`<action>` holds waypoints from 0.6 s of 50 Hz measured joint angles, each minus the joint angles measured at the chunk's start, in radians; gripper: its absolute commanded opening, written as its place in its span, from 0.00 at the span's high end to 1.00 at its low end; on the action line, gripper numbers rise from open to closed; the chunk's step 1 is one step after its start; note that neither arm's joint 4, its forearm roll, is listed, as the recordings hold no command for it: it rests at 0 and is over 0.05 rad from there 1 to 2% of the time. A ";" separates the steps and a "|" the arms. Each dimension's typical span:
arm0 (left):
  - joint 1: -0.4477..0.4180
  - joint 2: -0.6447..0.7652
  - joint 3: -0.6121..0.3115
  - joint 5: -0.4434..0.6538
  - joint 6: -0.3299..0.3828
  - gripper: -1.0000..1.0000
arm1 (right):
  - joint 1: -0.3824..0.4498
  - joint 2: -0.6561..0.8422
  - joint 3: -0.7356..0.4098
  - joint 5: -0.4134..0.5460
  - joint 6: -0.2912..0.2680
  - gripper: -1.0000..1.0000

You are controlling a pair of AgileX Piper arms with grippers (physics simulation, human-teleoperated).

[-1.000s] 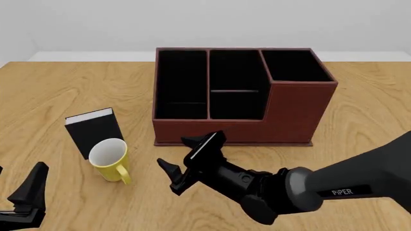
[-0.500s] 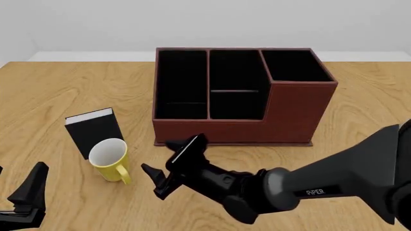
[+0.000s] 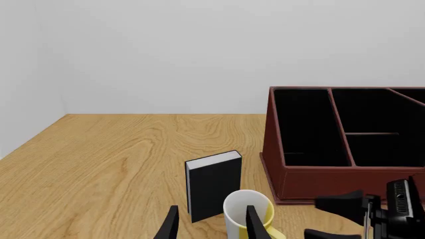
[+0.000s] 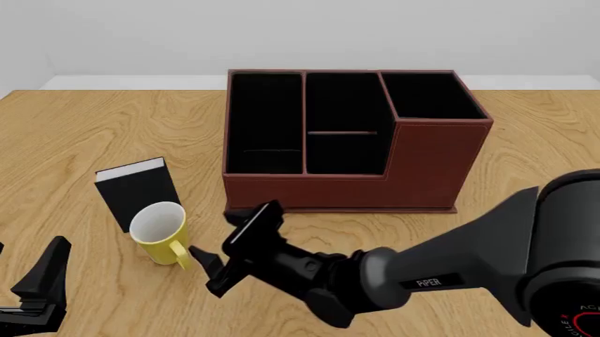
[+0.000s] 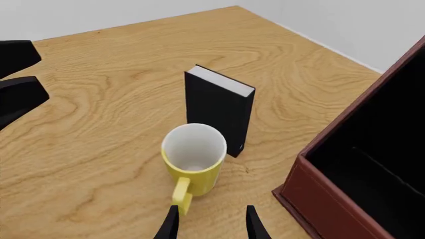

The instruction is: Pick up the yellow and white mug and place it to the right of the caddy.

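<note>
The yellow and white mug [image 4: 159, 231] stands upright on the table left of the caddy [image 4: 422, 172], its handle [image 4: 179, 257] pointing toward the near edge. My right gripper [image 4: 209, 232] is open and low over the table, just right of the handle and not touching it. In the right wrist view the mug [image 5: 194, 157] sits just beyond the open right gripper [image 5: 210, 226], handle toward it. My left gripper [image 4: 28, 258] is open at the near left corner with nothing in it. In the left wrist view the mug [image 3: 239, 213] stands beyond the open left gripper [image 3: 211, 226].
A small black book [image 4: 139, 191] with white pages stands upright just behind the mug, nearly touching it. The caddy's front wall [image 5: 345, 199] is close on one side of the right gripper. My right gripper [image 3: 359, 211] also shows in the left wrist view.
My right gripper has moved left and nearer along the table, from in front of the caddy to beside the mug's handle. Mug, book and left arm have not moved.
</note>
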 measured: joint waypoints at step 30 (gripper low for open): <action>0.000 0.000 0.000 0.000 0.000 0.00 | 0.024 0.103 -0.090 0.014 0.023 0.00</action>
